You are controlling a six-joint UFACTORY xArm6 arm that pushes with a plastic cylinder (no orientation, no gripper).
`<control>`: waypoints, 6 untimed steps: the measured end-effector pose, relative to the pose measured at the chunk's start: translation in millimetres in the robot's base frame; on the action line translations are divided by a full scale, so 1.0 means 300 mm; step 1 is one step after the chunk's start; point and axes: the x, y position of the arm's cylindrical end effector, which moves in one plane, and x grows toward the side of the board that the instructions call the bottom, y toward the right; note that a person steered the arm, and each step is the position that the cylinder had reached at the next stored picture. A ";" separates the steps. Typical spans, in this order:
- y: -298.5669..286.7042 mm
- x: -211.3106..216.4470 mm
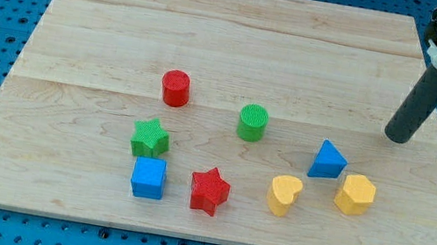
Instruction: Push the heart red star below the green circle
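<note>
The red star lies flat on the worktop near the view's bottom, its ribbed top face up. The green circle, a short upright cylinder with a ribbed top, stands above it and slightly toward the view's right, clearly apart from it.

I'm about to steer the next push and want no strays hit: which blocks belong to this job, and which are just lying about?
In the job:
red star, at the view's bottom centre
green circle, above and right of it
my tip, far right, touching no block

Lying about:
red cylinder
green star
blue cube
yellow heart
blue triangle
yellow hexagon
</note>
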 end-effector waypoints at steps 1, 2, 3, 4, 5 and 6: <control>0.000 0.000; 0.015 0.000; 0.012 0.000; 0.011 0.033; 0.110 0.137; 0.089 0.311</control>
